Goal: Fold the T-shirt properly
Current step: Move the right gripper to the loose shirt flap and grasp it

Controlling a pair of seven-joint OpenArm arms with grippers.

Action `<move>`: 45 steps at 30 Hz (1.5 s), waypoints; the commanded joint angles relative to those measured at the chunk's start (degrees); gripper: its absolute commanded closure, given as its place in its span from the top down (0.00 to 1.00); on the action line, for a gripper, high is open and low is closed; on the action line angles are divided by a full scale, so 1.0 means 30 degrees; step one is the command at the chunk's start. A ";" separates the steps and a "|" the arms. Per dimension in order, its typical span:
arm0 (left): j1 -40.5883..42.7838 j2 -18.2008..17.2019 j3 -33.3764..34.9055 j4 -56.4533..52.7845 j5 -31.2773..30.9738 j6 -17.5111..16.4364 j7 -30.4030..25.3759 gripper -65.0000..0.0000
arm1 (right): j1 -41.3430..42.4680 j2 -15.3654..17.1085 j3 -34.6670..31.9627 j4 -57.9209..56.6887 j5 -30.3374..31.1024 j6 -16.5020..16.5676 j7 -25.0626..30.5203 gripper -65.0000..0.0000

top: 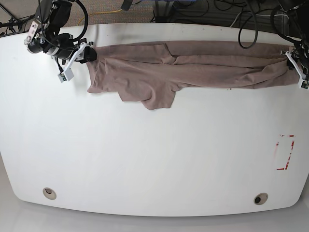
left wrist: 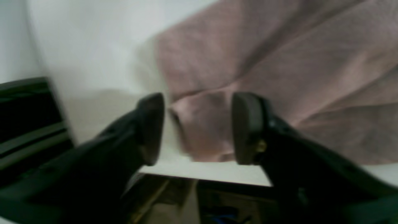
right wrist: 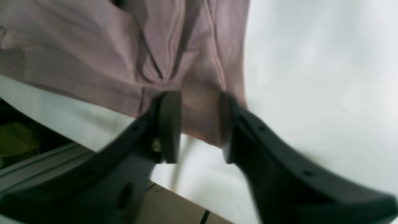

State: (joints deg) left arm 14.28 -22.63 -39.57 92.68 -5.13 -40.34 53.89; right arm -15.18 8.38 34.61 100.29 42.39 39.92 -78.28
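The mauve-brown T-shirt (top: pixel 193 65) lies stretched in a long band across the far part of the white table (top: pixel 145 154), with a loose flap hanging toward the middle. My left gripper (left wrist: pixel 197 127) sits at the shirt's end on the base view's right (top: pixel 293 62). Its jaws stand wide apart around a corner of the fabric (left wrist: pixel 279 62). My right gripper (right wrist: pixel 197 127) sits at the other end (top: pixel 89 54). Its jaws are apart with the shirt's edge (right wrist: pixel 93 46) between and under them. The left wrist view is blurred.
The table's far edge runs close behind both grippers (left wrist: pixel 202 174). Cables (top: pixel 241 19) lie beyond it. A red-outlined mark (top: pixel 285 152) is on the table at the right. Two round holes (top: pixel 48 193) sit near the front edge.
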 commanded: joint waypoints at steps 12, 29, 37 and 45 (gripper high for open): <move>-0.1699 -0.1965 -0.0421 -0.0052 -0.1735 0.0112 -0.0278 0.55 | 0.1587 0.0737 0.2280 0.1398 0.3789 0.0026 -0.0573 0.56; -0.0234 -0.1291 0.0780 -0.1254 -0.2233 0.0112 -0.0805 0.55 | 0.5162 0.0678 -0.3112 -0.1093 0.3144 0.0026 -0.0573 0.56; -0.0263 -0.2229 0.0810 -0.4213 -0.2233 0.0112 -0.2651 0.51 | 0.6891 0.0766 -0.4782 -0.4170 0.2353 0.0026 0.0291 0.56; -0.0263 -0.2375 0.0780 -0.4272 -0.2262 0.0112 -0.2710 0.45 | 0.8239 0.0298 -0.5486 -0.7071 0.2324 0.0026 0.0467 0.55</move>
State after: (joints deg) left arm 13.65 -28.14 -36.69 78.85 -11.64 -40.12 46.61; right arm 8.05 9.47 17.93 79.90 48.36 39.92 -77.60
